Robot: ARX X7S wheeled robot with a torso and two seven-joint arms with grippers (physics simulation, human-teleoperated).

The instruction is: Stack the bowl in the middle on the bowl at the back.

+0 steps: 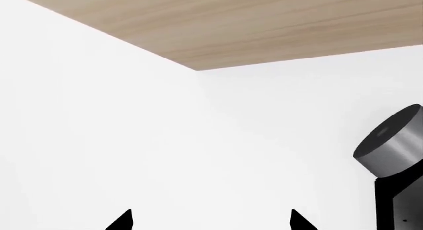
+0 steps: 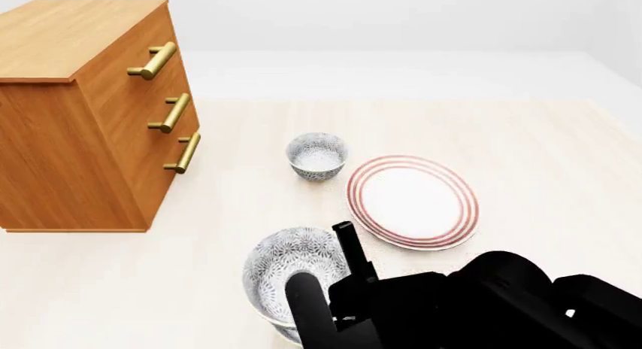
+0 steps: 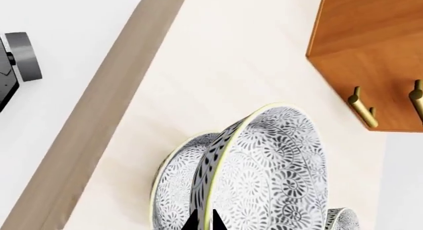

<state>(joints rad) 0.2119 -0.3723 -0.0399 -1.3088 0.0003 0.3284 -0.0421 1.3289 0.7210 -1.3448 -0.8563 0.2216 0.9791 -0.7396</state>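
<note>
Right gripper (image 3: 203,221) clamps the rim of the blue-grey speckled deep bowl (image 2: 291,270), lower centre; left gripper (image 1: 210,221) spread, empty.

— What sits at the table's left?
— A tall wooden drawer chest (image 2: 86,108) with brass bar handles (image 2: 152,61).
— And at right?
— A flat white plate with red rings (image 2: 413,201), well apart from it.

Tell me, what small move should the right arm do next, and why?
Probably line the bowl in the middle up over the bowl at the back and lower it. The right gripper seems to pinch its rim, and that bowl stands just beneath it, at the near edge.
</note>
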